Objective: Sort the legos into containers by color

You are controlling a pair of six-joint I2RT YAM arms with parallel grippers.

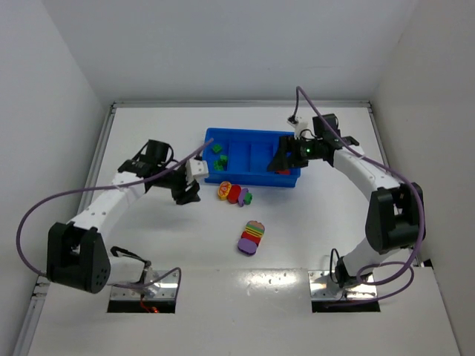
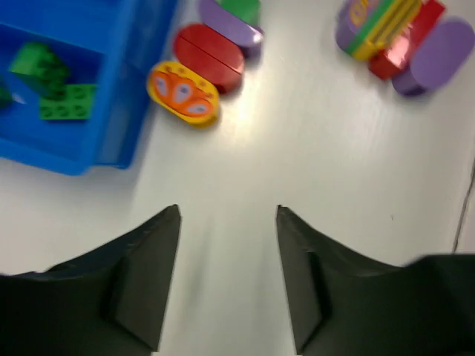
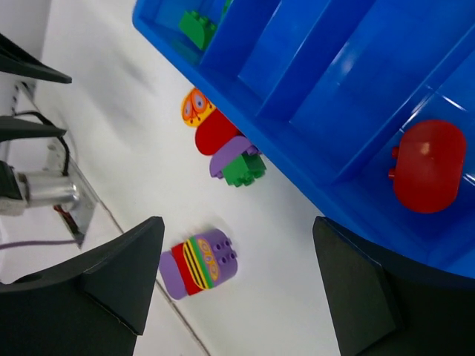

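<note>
White walls closed in a white table (image 1: 334,215), where a blue tray (image 1: 252,178) stood toward the back. The left claw (image 1: 185,194) hung spread and empty off the tray's near left corner, with a clump of orange, red, purple and green bricks (image 1: 234,194) just to its right. The right claw (image 1: 282,159), also spread and empty, hovered over the tray's right end above a red brick (image 3: 428,165). Green bricks (image 1: 219,156) sat in the leftmost compartment. A striped clump (image 1: 252,236), seemingly several pieces, lay nearer.
</note>
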